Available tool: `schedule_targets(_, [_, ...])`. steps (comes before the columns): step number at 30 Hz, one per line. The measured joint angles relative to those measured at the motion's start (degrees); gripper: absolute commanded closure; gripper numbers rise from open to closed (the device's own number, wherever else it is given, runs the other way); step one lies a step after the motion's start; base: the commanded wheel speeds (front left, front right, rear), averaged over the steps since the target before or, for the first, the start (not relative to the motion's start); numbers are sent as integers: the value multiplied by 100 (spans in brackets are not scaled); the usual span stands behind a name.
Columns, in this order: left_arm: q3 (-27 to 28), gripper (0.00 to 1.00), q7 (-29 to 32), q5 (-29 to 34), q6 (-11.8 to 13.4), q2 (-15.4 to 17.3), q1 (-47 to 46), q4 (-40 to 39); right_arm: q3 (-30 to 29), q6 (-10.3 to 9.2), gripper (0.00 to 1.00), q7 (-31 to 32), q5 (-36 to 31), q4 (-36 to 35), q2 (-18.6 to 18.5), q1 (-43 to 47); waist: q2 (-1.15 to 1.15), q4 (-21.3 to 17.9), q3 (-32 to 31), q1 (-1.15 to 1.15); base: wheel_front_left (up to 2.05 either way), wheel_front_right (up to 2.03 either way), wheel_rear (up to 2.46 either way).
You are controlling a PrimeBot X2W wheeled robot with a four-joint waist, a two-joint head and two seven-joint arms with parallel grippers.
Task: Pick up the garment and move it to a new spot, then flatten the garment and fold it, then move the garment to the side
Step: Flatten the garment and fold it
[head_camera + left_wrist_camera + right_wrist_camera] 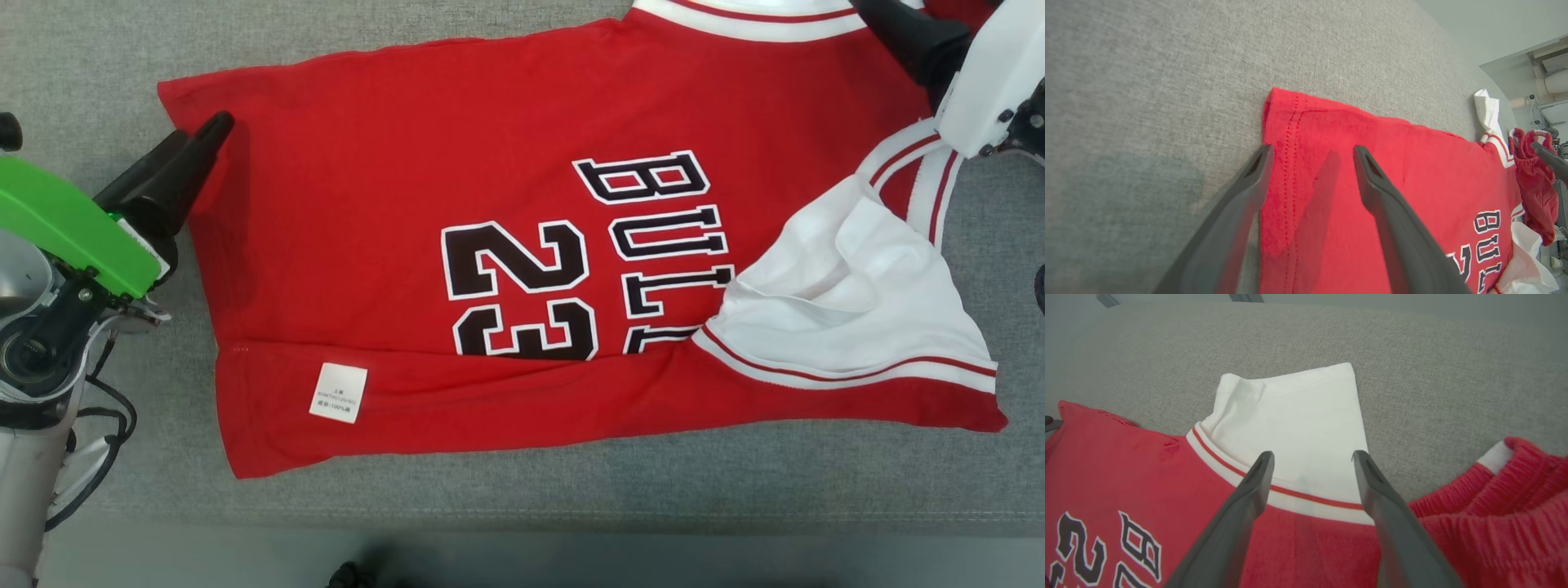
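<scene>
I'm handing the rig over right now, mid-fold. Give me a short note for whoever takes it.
Left gripper: open, at the jersey's far hem corner, holding nothing.
Right gripper: open, over the far white sleeve, holding nothing.
Jersey: spread on the grey surface, near long edge folded over, label showing; near sleeve rumpled.
Done: laid out, one fold made.
Left: remaining folds, then move aside.
</scene>
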Motion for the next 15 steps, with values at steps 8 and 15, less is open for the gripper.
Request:
schedule_targets(8, [-118, 0, 107, 81, -152, -21, -448, 352, 141, 63, 0, 96, -182, 539, 42, -597, 0, 29, 121, 0, 0, 0, 0])
schedule_targets(15, [-122, 0, 157, 163, -153, 93, -695, 622, 345, 149, 0, 189, -249, 877, 270, -1095, 0, -64, 178, 0, 0, 0, 0])
